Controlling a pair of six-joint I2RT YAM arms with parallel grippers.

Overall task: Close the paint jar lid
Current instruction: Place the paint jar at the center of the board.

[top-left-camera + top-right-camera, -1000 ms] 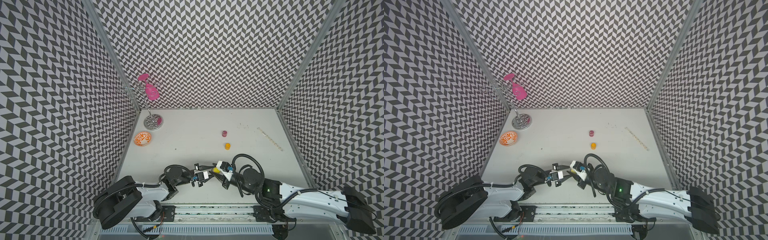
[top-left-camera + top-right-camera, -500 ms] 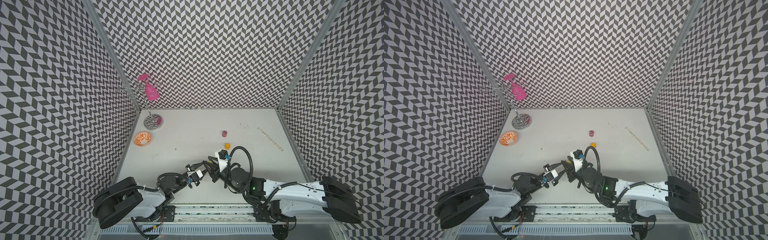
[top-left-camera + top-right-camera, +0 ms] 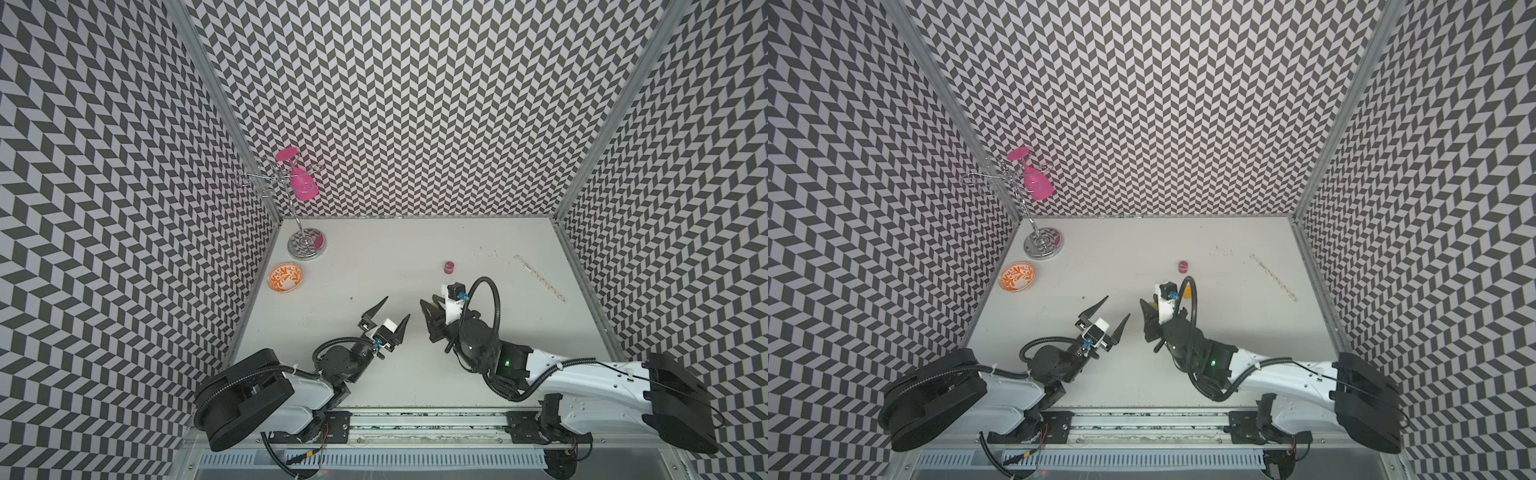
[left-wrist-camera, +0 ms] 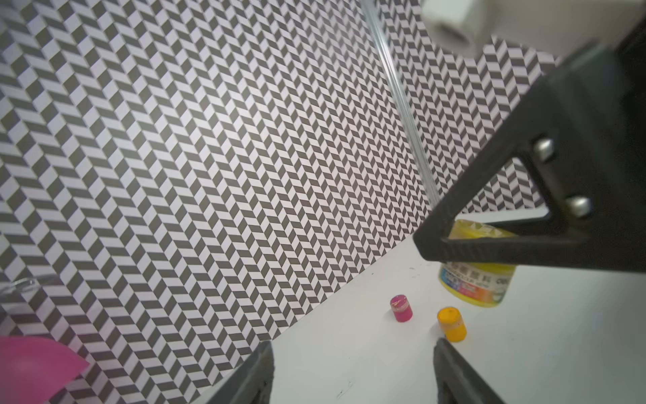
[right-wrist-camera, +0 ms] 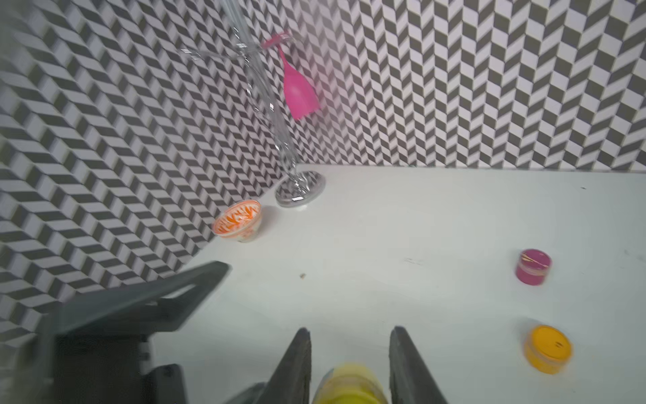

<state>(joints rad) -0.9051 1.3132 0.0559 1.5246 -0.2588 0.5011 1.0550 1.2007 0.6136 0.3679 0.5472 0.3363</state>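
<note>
The yellow paint jar (image 4: pixel 475 280), with a printed label, sits between the fingers of my right gripper (image 5: pixel 349 330), which is shut on it. A yellow lid (image 4: pixel 470 229) shows on top of the jar, partly behind a right finger (image 4: pixel 524 245). In both top views only a sliver of the jar (image 3: pixel 434 304) shows. My left gripper (image 3: pixel 397 307) is open with nothing in it, a short way to the left of the jar and not touching it. The left wrist view shows its fingertips wide apart (image 4: pixel 353 349).
A small magenta pot (image 3: pixel 448 268) and a small orange pot (image 4: pixel 452 323) stand just beyond the grippers. At the back left are an orange patterned bowl (image 3: pixel 285 277) and a wire rack (image 3: pixel 305 245) with a pink glass (image 3: pixel 302 185) hanging from it. A pale strip (image 3: pixel 539 277) lies at the right.
The two grippers, which met at the jar, have come apart. My left gripper has opened and let go. The right arm has carried the jar further from the front edge.
</note>
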